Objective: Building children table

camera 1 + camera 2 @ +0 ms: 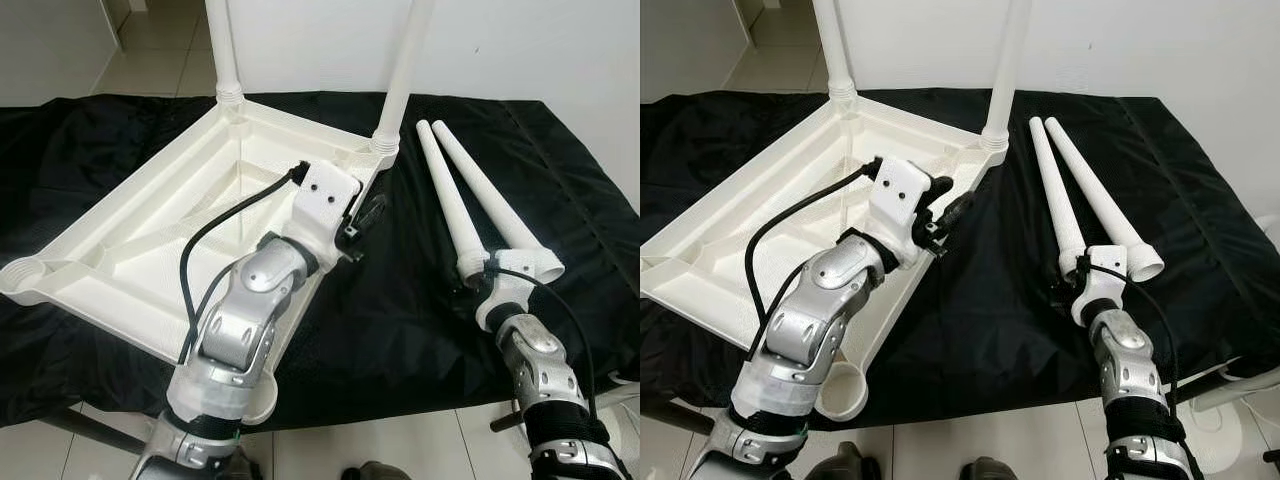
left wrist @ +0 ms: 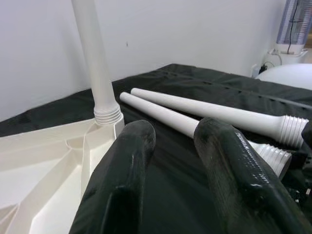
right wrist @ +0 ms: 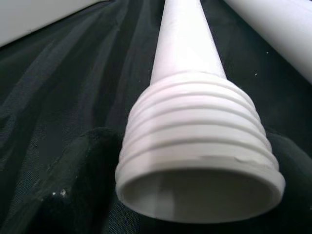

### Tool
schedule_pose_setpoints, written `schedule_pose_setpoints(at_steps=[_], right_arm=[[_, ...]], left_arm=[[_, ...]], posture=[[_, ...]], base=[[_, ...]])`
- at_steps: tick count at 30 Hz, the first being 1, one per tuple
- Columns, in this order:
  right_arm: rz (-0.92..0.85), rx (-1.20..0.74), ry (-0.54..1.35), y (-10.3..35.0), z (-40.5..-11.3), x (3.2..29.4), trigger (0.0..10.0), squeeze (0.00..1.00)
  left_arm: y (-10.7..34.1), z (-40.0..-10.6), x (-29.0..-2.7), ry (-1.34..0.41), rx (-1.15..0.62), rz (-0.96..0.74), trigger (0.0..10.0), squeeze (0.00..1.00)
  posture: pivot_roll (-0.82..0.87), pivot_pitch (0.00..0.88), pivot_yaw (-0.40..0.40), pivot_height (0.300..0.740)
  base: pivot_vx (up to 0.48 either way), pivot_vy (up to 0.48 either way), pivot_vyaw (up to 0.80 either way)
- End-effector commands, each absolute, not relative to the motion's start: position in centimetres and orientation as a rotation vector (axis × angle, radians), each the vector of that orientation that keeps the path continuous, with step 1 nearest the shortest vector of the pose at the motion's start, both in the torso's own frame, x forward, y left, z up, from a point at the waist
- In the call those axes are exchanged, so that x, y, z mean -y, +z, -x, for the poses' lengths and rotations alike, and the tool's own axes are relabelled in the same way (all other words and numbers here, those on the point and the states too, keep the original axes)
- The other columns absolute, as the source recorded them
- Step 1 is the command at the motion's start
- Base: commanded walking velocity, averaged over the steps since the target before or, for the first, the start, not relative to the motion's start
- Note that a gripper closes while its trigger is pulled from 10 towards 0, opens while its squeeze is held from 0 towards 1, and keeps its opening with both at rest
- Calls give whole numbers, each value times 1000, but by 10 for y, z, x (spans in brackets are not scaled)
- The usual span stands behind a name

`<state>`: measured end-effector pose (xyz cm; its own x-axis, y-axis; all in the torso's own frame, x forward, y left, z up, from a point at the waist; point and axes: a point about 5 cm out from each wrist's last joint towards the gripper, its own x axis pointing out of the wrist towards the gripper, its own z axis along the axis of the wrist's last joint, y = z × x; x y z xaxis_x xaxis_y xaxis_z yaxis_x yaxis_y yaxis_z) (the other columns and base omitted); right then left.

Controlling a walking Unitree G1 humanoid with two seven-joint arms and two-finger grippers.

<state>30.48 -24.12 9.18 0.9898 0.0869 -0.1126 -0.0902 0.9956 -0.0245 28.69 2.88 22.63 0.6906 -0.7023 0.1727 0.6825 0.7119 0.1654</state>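
Right gripper (image 1: 478, 283), lower right, clasped loose leg (image 3: 195, 97) by its threaded end; left gripper (image 2: 170, 146) gaped beside upturned tabletop (image 1: 130, 250).

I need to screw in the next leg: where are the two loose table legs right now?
The two loose legs lie side by side on the black cloth to the robot's right of the upturned tabletop, threaded ends toward the right end effector.

Nothing for you to read here: no lettering, label, brand, number or sign stands legible on any surface in any of these four views.
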Motion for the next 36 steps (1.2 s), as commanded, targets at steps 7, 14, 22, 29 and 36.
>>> schedule_pose_setpoints(at_steps=[7,14,22,29,36], right_arm=[[52,-105,89,89,-311,234,10000,0],[66,-80,73,95,-323,232,10000,0],[44,-84,56,94,-332,230,10000,0],[38,-131,82,82,-329,226,4039,0],[12,-141,67,76,-326,227,0,0]], left_arm=[[229,-293,-28,-735,255,-109,10000,0],[232,-297,-28,-730,273,-114,10000,0],[235,-300,-26,-741,293,-121,10000,0],[238,-301,-24,-748,314,-125,10000,0],[239,-304,-23,-748,330,-125,10000,0]], posture=[[-75,0,10,740],[-79,0,20,740],[-87,0,36,740],[-88,0,37,740],[-96,0,38,740]], base=[[0,0,0],[0,0,0],[0,0,0],[0,0,0],[0,0,0]])
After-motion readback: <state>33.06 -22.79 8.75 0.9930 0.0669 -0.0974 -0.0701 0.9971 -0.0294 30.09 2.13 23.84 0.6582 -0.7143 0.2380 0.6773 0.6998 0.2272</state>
